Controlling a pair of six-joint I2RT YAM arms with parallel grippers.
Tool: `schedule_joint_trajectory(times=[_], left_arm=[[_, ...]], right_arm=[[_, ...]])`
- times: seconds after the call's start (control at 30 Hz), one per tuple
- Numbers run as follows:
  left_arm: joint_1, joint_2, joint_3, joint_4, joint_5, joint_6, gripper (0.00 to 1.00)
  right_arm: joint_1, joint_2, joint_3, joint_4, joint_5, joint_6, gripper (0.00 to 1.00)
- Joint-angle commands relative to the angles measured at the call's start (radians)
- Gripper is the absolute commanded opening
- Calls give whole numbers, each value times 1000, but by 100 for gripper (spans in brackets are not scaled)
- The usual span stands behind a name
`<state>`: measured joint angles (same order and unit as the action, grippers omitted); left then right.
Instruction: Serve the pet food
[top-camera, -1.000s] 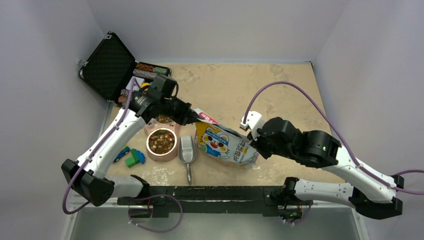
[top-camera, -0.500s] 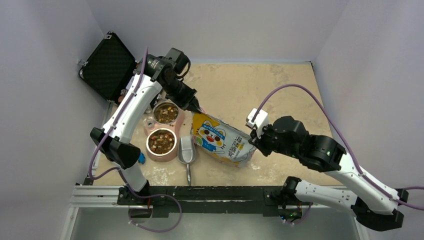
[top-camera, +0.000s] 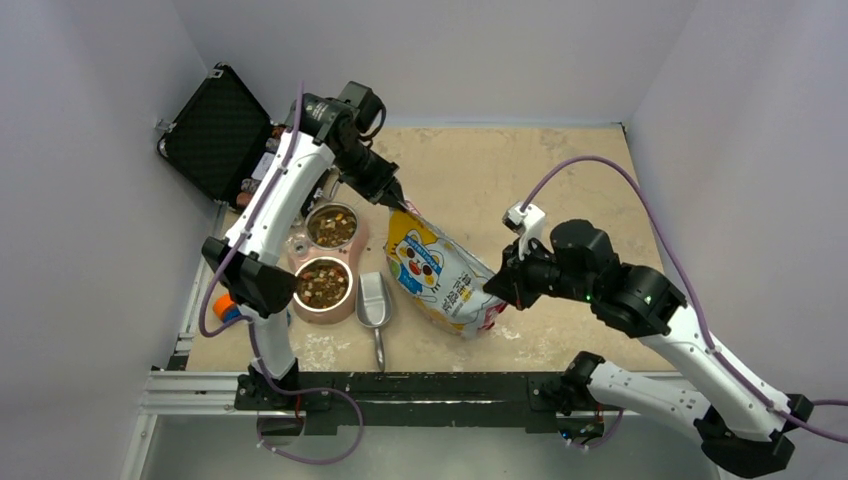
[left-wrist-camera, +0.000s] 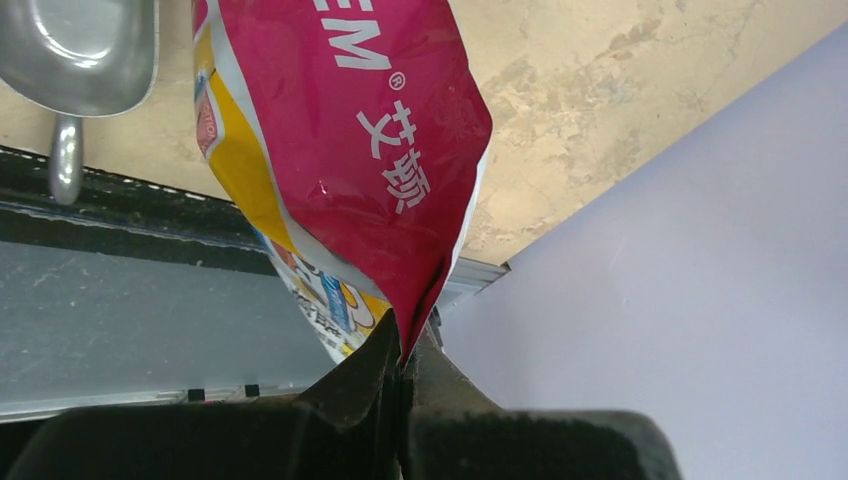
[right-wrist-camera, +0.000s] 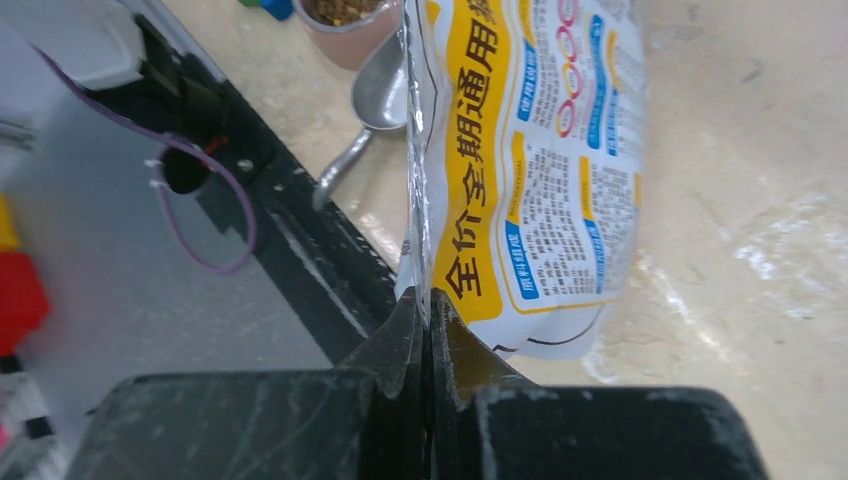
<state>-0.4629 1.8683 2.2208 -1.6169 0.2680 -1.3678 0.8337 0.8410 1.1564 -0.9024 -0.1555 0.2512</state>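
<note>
The glossy pet food bag (top-camera: 438, 275) hangs tilted between both arms over the table's middle. My left gripper (top-camera: 399, 204) is shut on its red top corner (left-wrist-camera: 400, 180). My right gripper (top-camera: 494, 288) is shut on the bag's side seam (right-wrist-camera: 425, 230) near its bottom. Brown pet food (top-camera: 322, 283) fills the near pink bowl (top-camera: 322, 313), and more pet food (top-camera: 332, 227) fills the far bowl. The kibble inside the bag is hidden.
A metal scoop (top-camera: 374, 302) lies on the table right of the near bowl, under the bag's left edge. An open black case (top-camera: 213, 130) stands at the back left. An orange toy (top-camera: 222, 304) shows by the left arm. The black rail (top-camera: 420, 385) runs along the near edge.
Both arms have held the bag off the table; its top corner went back. The left arm swung upright, away from the bowls, and the right gripper turned with the bag's lower end.
</note>
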Motion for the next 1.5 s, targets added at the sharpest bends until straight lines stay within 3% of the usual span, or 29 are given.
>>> schedule_joint_trajectory(times=[0.0,0.07,0.17,0.4,0.5,0.67,0.77,0.83,1.1,1.27,1.33,1.47], left_arm=[[118,58,111,-158,-257,26,0],[119,71,117,-173,-290,47,0],[126,34,76,-173,-331,62,0],[129,5,84,-159,-365,163,0],[129,-46,30,-73,-299,256,0],[125,-200,-173,94,-96,290,39],[114,-327,-334,202,21,222,72],[100,-375,-406,240,91,167,79],[-67,-456,-444,137,94,-91,84],[-134,-533,-587,307,79,-257,79],[-148,-535,-595,338,58,-282,71],[-181,-526,-591,406,13,-311,68]], right_arm=[[-8,-156,-115,-215,-327,249,0],[-11,-181,-213,-130,-472,330,0],[-19,-203,-257,-62,-546,400,0],[-24,-186,-169,-121,-454,346,0],[-24,-167,-141,-89,-403,321,0],[-21,-70,-38,-124,-328,244,0],[-21,-37,15,-119,-284,224,0],[-21,-10,41,-116,-278,214,0],[1,55,106,-83,-235,181,0],[11,83,155,-105,-207,136,0],[13,90,162,-117,-203,123,0],[21,95,159,-121,-206,110,0]])
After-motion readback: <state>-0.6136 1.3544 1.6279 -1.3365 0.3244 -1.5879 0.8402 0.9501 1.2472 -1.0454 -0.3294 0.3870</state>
